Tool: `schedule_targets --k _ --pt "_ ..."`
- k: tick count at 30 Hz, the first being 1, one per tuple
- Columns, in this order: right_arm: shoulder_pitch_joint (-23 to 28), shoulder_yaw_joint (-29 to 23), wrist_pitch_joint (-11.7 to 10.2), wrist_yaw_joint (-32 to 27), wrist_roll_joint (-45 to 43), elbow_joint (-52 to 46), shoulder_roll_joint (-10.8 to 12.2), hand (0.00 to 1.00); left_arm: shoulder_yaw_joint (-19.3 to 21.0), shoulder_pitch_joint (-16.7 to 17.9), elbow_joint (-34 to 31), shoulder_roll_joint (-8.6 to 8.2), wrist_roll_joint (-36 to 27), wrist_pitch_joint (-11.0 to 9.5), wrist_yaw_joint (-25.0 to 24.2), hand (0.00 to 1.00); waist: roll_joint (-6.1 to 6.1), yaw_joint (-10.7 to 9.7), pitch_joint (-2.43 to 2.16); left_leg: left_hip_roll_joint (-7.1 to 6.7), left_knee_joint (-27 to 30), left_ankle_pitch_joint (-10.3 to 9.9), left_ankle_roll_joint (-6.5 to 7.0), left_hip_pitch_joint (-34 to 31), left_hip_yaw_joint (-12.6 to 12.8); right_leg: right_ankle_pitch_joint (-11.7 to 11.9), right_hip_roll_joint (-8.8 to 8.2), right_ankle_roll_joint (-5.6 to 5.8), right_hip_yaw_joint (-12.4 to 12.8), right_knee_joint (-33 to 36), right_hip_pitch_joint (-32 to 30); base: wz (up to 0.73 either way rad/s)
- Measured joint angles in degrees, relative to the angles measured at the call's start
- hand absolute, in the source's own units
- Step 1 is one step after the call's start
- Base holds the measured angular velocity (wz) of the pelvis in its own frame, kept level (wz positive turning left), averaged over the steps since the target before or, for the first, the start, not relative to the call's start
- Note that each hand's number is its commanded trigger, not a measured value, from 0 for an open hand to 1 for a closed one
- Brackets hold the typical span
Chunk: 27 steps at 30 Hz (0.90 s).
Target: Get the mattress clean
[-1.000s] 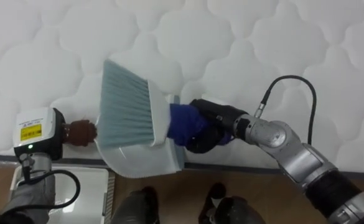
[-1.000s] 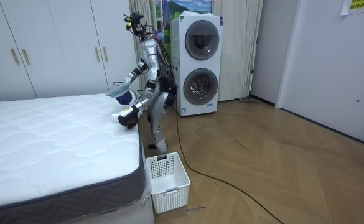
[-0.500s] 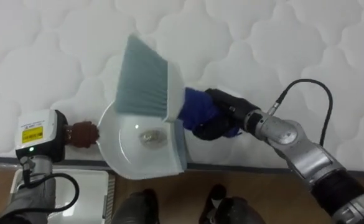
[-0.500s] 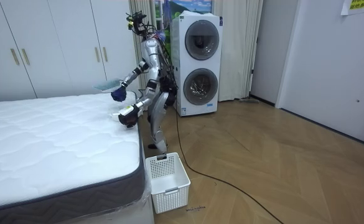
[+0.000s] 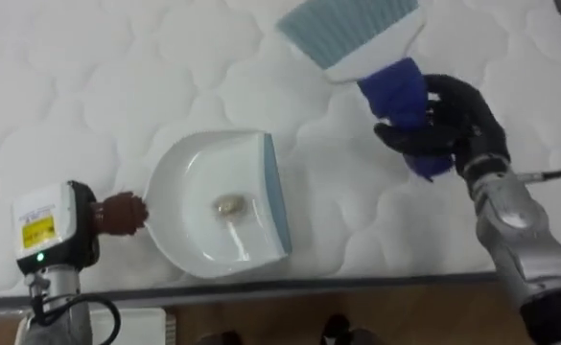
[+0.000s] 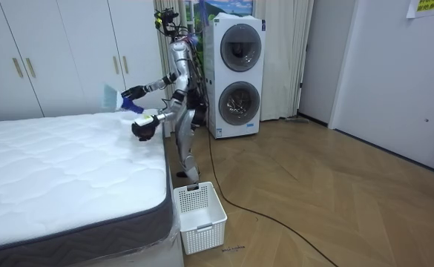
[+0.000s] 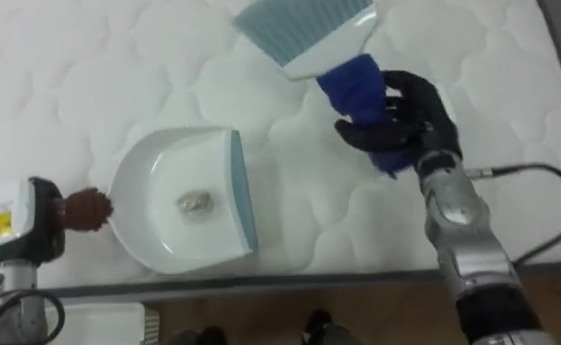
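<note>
Left hand (image 5: 86, 222), low at the bed's edge, grips the brown stub handle of a round white plastic dustpan (image 5: 198, 172). That pan is held just above the white quilted mattress (image 5: 79, 86), a small pale clump of debris (image 5: 228, 205) inside. Rightward, the black right hand (image 5: 448, 120) is curled round the blue handle of a teal-bristled brush (image 5: 352, 29), held above the mattress, apart from the pan. Across the room: white wardrobe doors (image 6: 61, 55), a white slatted basket (image 6: 199, 215) on wood floor (image 6: 335, 200), stacked washing machines (image 6: 235, 74)
</note>
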Motion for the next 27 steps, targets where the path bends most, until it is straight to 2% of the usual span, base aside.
schedule_targets --k 2,6,7,9,11,13,15,17,20,24,27 --pt "2.2 -0.2 -0.1 -1.5 0.3 0.0 0.0 0.0 1.4 1.3 -0.6 -0.86 0.1 -0.4 0.0 1.0 0.69 -0.7 -0.54 -0.6 -1.6 0.0 -0.07 2.4 0.0 0.1 0.38 0.51 -0.1 -1.6 2.4 0.0" --pt "3.3 -1.7 -1.1 -3.8 2.4 -0.7 0.0 0.0 2.8 1.7 -1.5 -1.11 0.1 -1.4 0.0 1.0 1.16 -1.0 -1.01 -1.0 -3.8 0.2 -0.35 5.7 0.1 0.1 0.43 0.94 0.0 -2.9 5.2 0.0" --pt "3.5 -2.2 -1.5 -4.6 3.0 -1.4 0.0 0.0 3.5 2.0 -1.8 -1.25 0.2 -1.9 0.0 1.0 1.33 -0.9 -1.27 -1.27 -4.5 0.3 -0.45 6.6 0.1 0.1 0.63 1.08 0.0 -3.7 6.4 0.04" --pt "4.2 -2.9 -2.3 -5.3 3.2 -2.6 0.0 0.0 3.8 2.5 -1.8 -1.89 0.2 -2.0 -0.1 1.0 1.5 -1.0 -1.47 -1.75 -6.0 0.6 -0.58 8.8 -0.2 0.0 0.67 1.46 -0.2 -4.7 8.6 0.12" --pt "6.4 -3.1 -3.5 -5.9 4.4 -5.1 0.1 0.0 3.8 3.3 -1.8 -3.1 0.0 -2.1 -0.1 1.0 1.34 -1.4 -1.97 -2.85 -8.3 1.2 -0.71 11.2 -1.6 -0.7 0.59 2.33 -0.2 -5.7 11.4 0.35" --pt "7.7 -3.0 -3.8 -6.4 4.5 -6.4 0.1 0.0 3.6 3.9 -1.8 -3.78 -0.4 -2.2 -0.2 1.0 0.84 -2.2 -2.26 -3.86 -10.3 2.2 -0.73 12.6 -3.2 -1.1 0.62 2.9 0.3 -6.7 13.3 0.48" --pt "7.9 -2.9 -3.8 -7.0 4.7 -6.9 0.3 0.0 3.5 4.6 -1.8 -4.55 -1.7 -2.2 -0.4 1.0 0.33 -1.8 -2.44 -4.14 -11.5 2.6 -0.96 13.6 -3.6 -1.2 0.85 3.07 0.6 -7.4 14.2 0.23" --pt "7.9 -2.8 -3.9 -7.9 5.4 -7.2 0.4 0.0 3.5 4.6 -1.8 -5.07 -2.6 -2.4 -0.8 1.0 -0.1 -1.0 -2.47 -4.13 -11.7 2.8 -1.16 13.4 -4.9 -1.2 1.07 3.08 0.0 -7.8 14.9 0.21" --pt "7.8 -2.9 -4.2 -9.1 6.6 -7.3 0.4 0.0 3.8 5.2 -1.8 -5.1 -2.6 -3.3 -0.9 1.0 -0.46 0.2 -2.42 -3.98 -11.7 2.9 -1.43 13.2 -6.6 -1.3 1.67 3.28 -0.2 -8.8 16.2 0.32" --pt "7.8 -2.9 -4.5 -10.1 6.3 -7.5 0.6 0.0 5.4 6.3 -2.8 -5.21 -3.0 -3.4 -1.2 1.0 -0.78 2.0 -2.35 -3.8 -11.6 3.2 -1.86 12.2 -8.4 -1.6 2.28 3.58 -0.4 -9.5 16.9 0.3" --pt "8.4 -2.9 -4.6 -12.1 5.8 -8.2 0.8 0.0 5.9 6.9 -4.4 -5.28 -3.5 -4.0 -1.3 1.0 -0.75 2.3 -2.23 -4.13 -10.3 3.6 -2.29 10.4 -12.7 -2.4 2.33 3.29 -4.3 -9.6 18.4 0.73"
